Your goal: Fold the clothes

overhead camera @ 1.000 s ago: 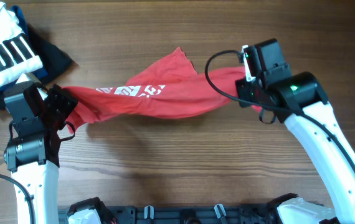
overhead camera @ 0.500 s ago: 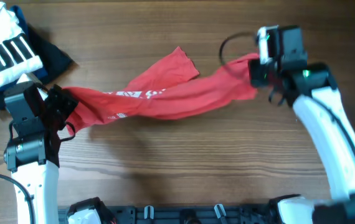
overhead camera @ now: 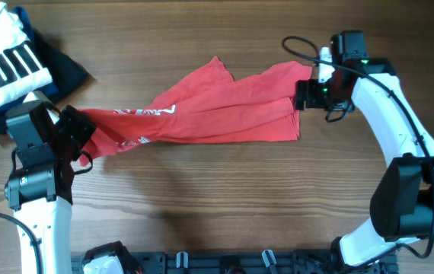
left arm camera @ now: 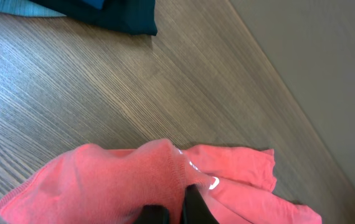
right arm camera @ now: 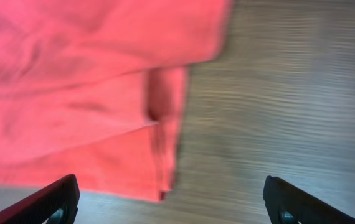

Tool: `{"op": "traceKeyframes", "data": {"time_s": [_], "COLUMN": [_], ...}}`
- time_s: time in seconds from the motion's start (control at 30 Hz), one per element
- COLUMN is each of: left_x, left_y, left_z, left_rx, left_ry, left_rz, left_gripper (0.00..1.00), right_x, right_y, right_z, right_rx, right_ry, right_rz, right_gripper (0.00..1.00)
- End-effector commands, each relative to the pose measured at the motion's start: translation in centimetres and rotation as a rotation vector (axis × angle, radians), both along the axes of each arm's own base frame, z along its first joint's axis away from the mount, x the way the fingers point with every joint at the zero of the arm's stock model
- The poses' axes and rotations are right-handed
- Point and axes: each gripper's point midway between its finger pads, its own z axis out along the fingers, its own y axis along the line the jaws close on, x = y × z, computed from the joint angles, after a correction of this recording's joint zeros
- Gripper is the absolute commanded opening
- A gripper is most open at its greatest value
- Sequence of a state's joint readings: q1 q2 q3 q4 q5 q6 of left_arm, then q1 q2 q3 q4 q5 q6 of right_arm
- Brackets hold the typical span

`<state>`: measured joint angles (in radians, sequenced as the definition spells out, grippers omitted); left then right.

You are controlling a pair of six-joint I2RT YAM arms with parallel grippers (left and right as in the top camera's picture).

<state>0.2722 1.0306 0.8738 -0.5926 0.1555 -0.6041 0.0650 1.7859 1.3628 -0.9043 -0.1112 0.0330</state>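
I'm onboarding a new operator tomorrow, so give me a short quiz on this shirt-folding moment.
1. True or false: the right end effector is shut on the red T-shirt.
2. Which one grips the shirt? A) left end effector B) right C) both
3. Fill in: the white black-striped garment lies nearest the ___ arm.
Key: 1 false, its jaws stand open; 2 A; 3 left.
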Motion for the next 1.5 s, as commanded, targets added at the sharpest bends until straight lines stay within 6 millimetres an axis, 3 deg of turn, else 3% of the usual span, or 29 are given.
{"op": "traceKeyframes", "data": {"time_s": [0.0,0.13,0.23,0.47,0.77,0.83,0.93,0.97,1.1,1.27,1.3,1.47], "left_x": [0.4,0.4,0.4,0.4,0.4,0.4,0.4,0.4,0.4,0.4,0.4,0.4], "left_y": [0.2,0.2,0.2,0.2,0.2,0.2,0.2,0.2,0.2,0.2,0.2,0.2], "left_z": [1.2,1.2,1.2,1.2,1.2,1.2,1.2,1.2,1.2,1.2,1.2,1.2], "left_rx": [0.004,0.004,0.004,0.004,0.004,0.004,0.004,0.004,0.004,0.004,0.004,0.004], "left_ry": [-0.031,-0.031,-0.031,-0.03,-0.031,-0.031,-0.031,-0.031,-0.031,-0.031,-0.031,-0.031], "left_rz": [0.003,0.003,0.003,0.003,0.003,0.003,0.003,0.003,0.003,0.003,0.003,0.003], "left_gripper": [0.04,0.04,0.04,0.04,0.04,0.04,0.04,0.04,0.04,0.04,0.04,0.04], "right_x": [-1.1,-2.2,-1.7,2.0,2.2,1.8,1.3,1.1,-0.3,-5.0,-7.0,-10.3], "right_y": [2.7,4.0,4.7,6.2,5.3,5.4,5.3,5.1,1.7,0.3,0.0,-0.5], "right_z": [-1.2,-3.8,-5.1,-5.4,-8.1,-8.6,-8.5,-8.3,-5.8,-1.6,-1.0,-1.1], "right_rx": [0.058,0.086,0.09,0.12,0.062,0.07,0.069,0.06,-0.074,-0.134,-0.152,-0.175], "right_ry": [0.03,0.082,0.072,-0.065,-0.03,-0.009,0.013,0.02,0.051,0.134,0.194,0.324], "right_rz": [0.131,0.144,0.092,0.061,0.025,0.028,0.024,0.011,-0.159,-0.131,-0.102,-0.079], "right_gripper": [0.95,0.84,0.74,0.73,0.71,0.56,0.07,0.04,0.04,0.07,0.1,0.11]}}
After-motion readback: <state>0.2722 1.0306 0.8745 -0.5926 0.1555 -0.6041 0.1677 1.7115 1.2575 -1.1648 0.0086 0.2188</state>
